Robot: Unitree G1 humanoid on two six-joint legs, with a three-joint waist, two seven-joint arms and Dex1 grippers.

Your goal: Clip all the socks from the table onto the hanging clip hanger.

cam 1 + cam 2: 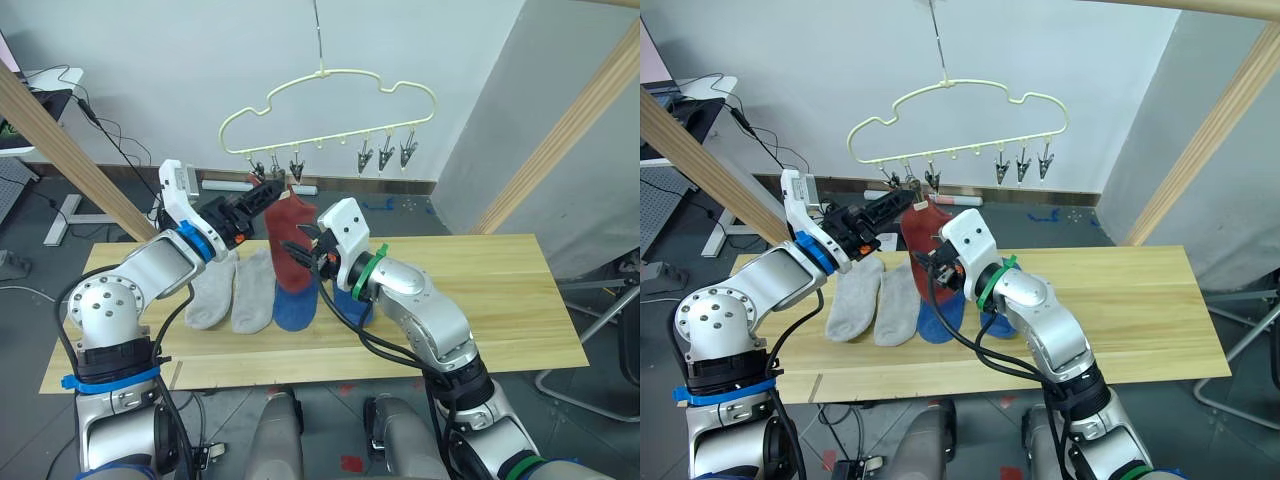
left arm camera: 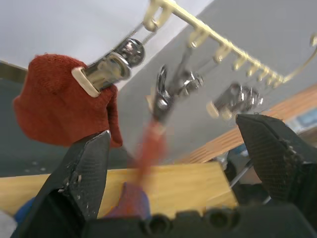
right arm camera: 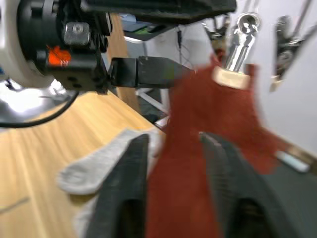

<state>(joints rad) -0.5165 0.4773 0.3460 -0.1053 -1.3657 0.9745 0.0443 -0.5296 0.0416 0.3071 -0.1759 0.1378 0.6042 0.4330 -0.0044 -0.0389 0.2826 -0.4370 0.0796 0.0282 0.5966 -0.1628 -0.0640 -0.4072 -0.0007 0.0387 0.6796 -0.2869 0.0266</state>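
Observation:
The pale yellow clip hanger (image 1: 330, 95) hangs above the table (image 1: 480, 300). A rust red sock (image 1: 288, 250) dangles from one of its grey clips (image 3: 233, 74). My right gripper (image 1: 303, 245) is opening around that sock about halfway down. My left gripper (image 1: 268, 192) is open just beside the clips, level with the sock's top. In the left wrist view a second rust red sock (image 2: 64, 104) hangs bunched from a neighbouring clip (image 2: 101, 74). Two light grey socks (image 1: 210, 295) (image 1: 255, 290) and two blue socks (image 1: 295, 308) (image 1: 995, 325) lie on the table below.
Thick wooden beams (image 1: 70, 160) (image 1: 560, 140) slant up on both sides of the table. Three free clips (image 1: 385, 155) hang at the hanger's right end. The table's right half (image 1: 500, 320) is bare wood. A desk with cables (image 1: 50, 95) stands far left.

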